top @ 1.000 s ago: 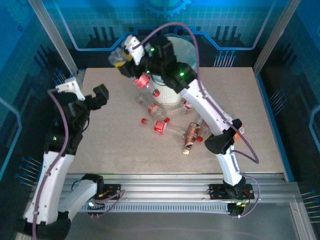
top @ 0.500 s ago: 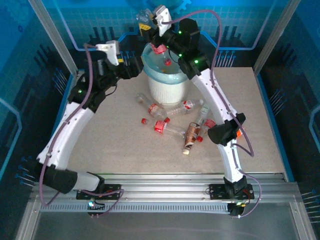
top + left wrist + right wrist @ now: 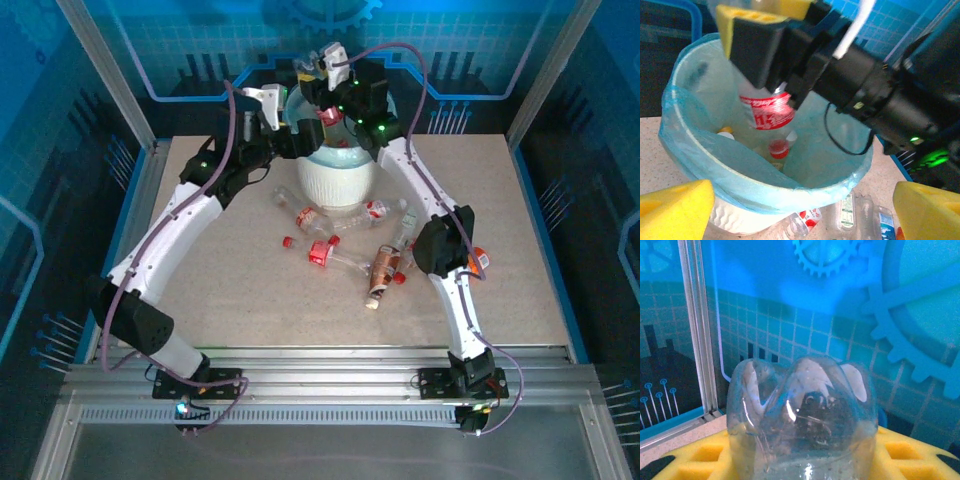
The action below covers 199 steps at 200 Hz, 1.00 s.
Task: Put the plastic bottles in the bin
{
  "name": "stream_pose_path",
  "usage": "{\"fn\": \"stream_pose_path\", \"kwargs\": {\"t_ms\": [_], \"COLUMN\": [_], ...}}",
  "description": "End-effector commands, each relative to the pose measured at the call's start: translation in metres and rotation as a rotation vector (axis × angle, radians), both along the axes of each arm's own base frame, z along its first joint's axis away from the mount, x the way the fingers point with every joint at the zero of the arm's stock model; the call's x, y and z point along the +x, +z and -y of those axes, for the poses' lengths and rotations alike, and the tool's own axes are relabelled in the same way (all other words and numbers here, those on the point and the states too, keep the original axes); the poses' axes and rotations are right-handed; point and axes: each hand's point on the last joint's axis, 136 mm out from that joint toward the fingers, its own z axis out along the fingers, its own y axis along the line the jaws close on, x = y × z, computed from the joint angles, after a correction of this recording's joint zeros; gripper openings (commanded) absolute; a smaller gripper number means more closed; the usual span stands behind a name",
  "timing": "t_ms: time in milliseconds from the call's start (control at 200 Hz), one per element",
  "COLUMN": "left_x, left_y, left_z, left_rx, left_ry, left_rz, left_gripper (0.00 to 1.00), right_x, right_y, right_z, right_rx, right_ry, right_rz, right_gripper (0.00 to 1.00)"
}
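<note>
Since half a second ago your left arm has swung further in. In the top view your left gripper [image 3: 289, 130] sits beside the bin [image 3: 340, 182] at upper centre. Your right gripper [image 3: 322, 88] hangs over its mouth, clamping a red-labelled bottle [image 3: 326, 113] cap-down, ready to drop. Left wrist: your pads [image 3: 677, 206] stand wide apart, empty. Right wrist: the bottle's clear base sits wedged between yellow foam [image 3: 700, 460].

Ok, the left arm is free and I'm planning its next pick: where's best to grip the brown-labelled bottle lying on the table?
Take the brown-labelled bottle across its labelled middle, from straight above. It lies flat on the table, its length running roughly near-to-far, so closing on its left and right flanks fits the round body; neighbouring bottles crowd the far end.
</note>
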Motion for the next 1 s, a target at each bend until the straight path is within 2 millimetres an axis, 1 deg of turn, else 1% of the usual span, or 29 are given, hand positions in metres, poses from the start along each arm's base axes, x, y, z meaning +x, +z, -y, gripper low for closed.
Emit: {"fn": "stream_pose_path", "kwargs": {"t_ms": [0,70,105,155,280,395,510,665,785,930,990], "left_x": [-0.004,-0.005,-0.006,-0.007,-0.008,-0.009,-0.01,-0.01,-0.01,-0.011,-0.011], "left_y": [0.016,0.016,0.017,0.017,0.018,0.017,0.017,0.018,0.017,0.014,0.012], "left_z": [0.005,0.005,0.004,0.003,0.001,0.0,0.0,-0.001,-0.002,-0.004,-0.005], "left_rx": [-0.024,-0.024,-0.027,-0.025,-0.021,-0.018,-0.018,-0.02,-0.016,-0.011,-0.007], "left_ry": [-0.011,-0.011,-0.01,-0.007,0.002,0.004,0.004,0.008,0.013,0.021,0.023], "left_rz": [0.04,0.039,0.042,0.045,0.052,0.05,0.051,0.056,0.056,0.053,0.052], "left_gripper": [0.93,0.93,0.93,0.93,0.93,0.93,0.93,0.94,0.94,0.94,0.94], "right_x": [-0.018,-0.017,-0.018,-0.019,-0.023,-0.026,-0.028,-0.03,-0.029,-0.025,-0.021], "right_y": [0.054,0.053,0.053,0.055,0.059,0.063,0.065,0.067,0.066,0.058,0.051], "right_z": [0.013,0.017,0.018,0.02,0.024,0.029,0.033,0.033,0.035,0.038,0.039], "right_rx": [0.068,0.078,0.082,0.089,0.097,0.106,0.112,0.113,0.115,0.108,0.104], "right_ry": [-0.01,-0.028,-0.028,-0.03,-0.037,-0.056,-0.064,-0.059,-0.063,-0.075,-0.085], "right_rz": [0.108,0.097,0.095,0.097,0.108,0.117,0.124,0.125,0.118,0.089,0.069], "right_gripper": [0.5,0.53,0.56,0.59,0.65,0.66,0.67,0.67,0.64,0.6,0.6]}}
